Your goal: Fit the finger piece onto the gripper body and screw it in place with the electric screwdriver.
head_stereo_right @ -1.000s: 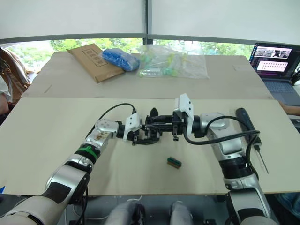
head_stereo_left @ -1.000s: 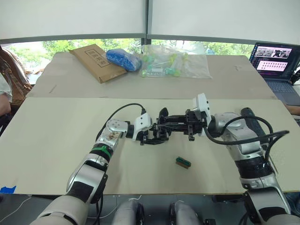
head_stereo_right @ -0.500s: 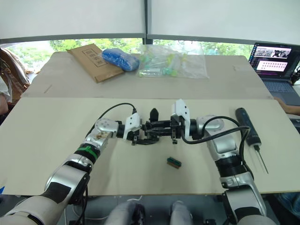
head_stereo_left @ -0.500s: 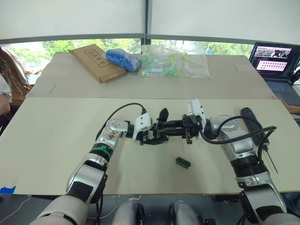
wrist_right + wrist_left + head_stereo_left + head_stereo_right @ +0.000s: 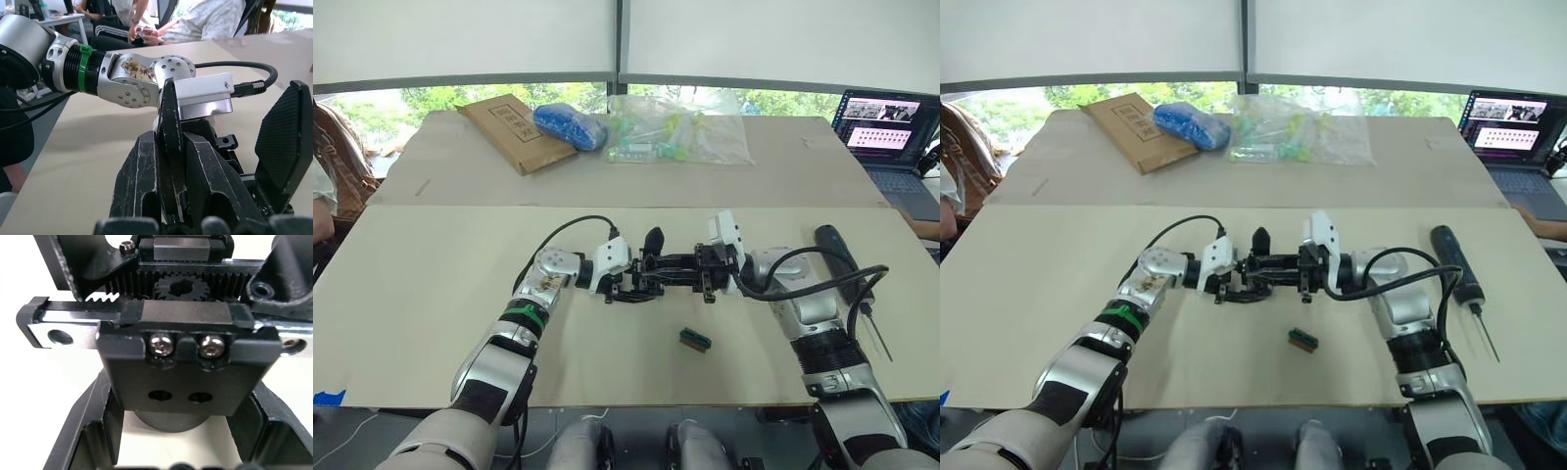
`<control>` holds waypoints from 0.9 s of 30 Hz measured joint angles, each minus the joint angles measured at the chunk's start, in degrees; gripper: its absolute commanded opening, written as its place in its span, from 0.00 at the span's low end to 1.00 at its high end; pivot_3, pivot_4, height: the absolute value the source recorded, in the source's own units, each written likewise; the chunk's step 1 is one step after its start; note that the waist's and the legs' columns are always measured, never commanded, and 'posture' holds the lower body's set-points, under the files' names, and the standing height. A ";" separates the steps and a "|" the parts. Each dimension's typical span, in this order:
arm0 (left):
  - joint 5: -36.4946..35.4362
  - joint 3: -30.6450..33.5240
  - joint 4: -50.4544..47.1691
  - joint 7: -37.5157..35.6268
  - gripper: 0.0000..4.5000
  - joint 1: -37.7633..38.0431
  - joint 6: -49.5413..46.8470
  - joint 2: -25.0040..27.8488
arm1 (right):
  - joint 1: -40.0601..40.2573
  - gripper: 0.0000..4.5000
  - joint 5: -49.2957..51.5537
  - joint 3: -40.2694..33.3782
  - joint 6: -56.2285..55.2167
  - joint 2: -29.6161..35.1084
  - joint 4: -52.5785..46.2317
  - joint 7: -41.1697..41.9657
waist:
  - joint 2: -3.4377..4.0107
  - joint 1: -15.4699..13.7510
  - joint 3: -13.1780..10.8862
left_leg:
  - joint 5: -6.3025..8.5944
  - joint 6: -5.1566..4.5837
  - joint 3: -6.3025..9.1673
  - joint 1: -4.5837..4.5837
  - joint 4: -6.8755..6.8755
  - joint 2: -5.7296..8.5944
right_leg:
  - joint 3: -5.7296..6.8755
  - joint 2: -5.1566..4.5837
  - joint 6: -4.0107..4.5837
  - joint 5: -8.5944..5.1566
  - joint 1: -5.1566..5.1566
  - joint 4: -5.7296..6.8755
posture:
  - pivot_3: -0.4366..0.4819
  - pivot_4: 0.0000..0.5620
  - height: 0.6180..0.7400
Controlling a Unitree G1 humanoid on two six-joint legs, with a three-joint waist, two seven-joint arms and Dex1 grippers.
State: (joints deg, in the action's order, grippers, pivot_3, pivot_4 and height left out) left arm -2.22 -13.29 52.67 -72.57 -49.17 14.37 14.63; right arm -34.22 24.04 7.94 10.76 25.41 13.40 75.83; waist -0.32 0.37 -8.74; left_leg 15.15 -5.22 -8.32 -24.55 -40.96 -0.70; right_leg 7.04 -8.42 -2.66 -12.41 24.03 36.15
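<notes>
Beige tabletop [image 5: 431, 294], two boards butted edge to edge; window with white blinds behind. Far board: one brown cardboard box [image 5: 517, 128], one blue bag [image 5: 572, 124], one clear plastic bag [image 5: 677, 127] holding greenish and pale small parts. One laptop [image 5: 891, 132] at the far right, screen lit.

Near board, head views: gripper body [image 5: 641, 274] at centre between the two arms, its pointed finger upright. Left gripper [image 5: 619, 284] sits against the body from the left. Right gripper [image 5: 1275, 267] meets the body from the right. One screwdriver [image 5: 1456, 264] lies flat, right of the right arm, untouched. One green-brown block [image 5: 1303, 339] lies just in front of the arms.

Left wrist view: left fingers [image 5: 88, 431] closed round the body's round base; rack, pinion and two screw heads visible.

Right wrist view: right gripper pinches a thin black finger piece [image 5: 168, 147] upright; people seated in the background.
</notes>
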 measured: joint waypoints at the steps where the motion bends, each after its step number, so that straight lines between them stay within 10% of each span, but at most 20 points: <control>1: 0.02 -0.01 -0.08 0.00 0.51 0.04 -0.03 0.08 | -0.80 0.07 0.00 0.12 -0.35 -0.02 1.44 1.07 | 0.01 0.04 0.00 | 0.00 0.00 0.00 0.01 0.00 0.00 | -0.01 0.00 0.00 0.00 -0.01 0.00 | 0.48 0.27 0.93; 19: 0.12 -0.06 -0.78 -0.08 0.51 0.41 -0.52 0.48 | -5.79 0.07 -0.21 2.69 0.59 0.68 6.71 4.79 | 0.03 0.31 0.11 | 0.01 0.01 0.01 0.20 0.07 -0.03 | -0.03 -0.04 0.03 0.00 -0.10 -0.01 | 0.48 0.27 0.93; 24: -0.23 0.15 -1.32 -0.72 0.51 0.43 -0.55 0.53 | -5.32 0.52 -0.73 2.05 6.05 4.77 2.41 2.86 | 0.05 0.22 0.07 | 0.01 0.01 0.00 -0.20 0.00 -0.01 | -0.04 -0.10 0.05 0.02 0.28 0.04 | 0.48 0.27 0.93; 27: -0.15 0.16 -1.50 -0.91 0.51 0.43 -0.56 0.51 | -6.18 0.52 0.76 -0.93 9.50 9.34 -3.07 2.74 | 0.10 0.18 0.04 | 0.00 0.01 0.00 -0.22 0.02 -0.02 | 0.01 -0.08 0.05 0.03 0.27 0.02 | 0.48 0.27 0.93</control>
State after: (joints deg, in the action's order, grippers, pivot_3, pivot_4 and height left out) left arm -2.37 -13.13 51.17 -73.48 -48.74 13.81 15.14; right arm -40.41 24.79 7.01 20.26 34.76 10.33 78.57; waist -0.23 0.54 -8.70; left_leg 15.16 -5.21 -8.32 -24.77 -40.94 -0.72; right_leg 7.05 -8.50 -2.61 -12.38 24.30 36.17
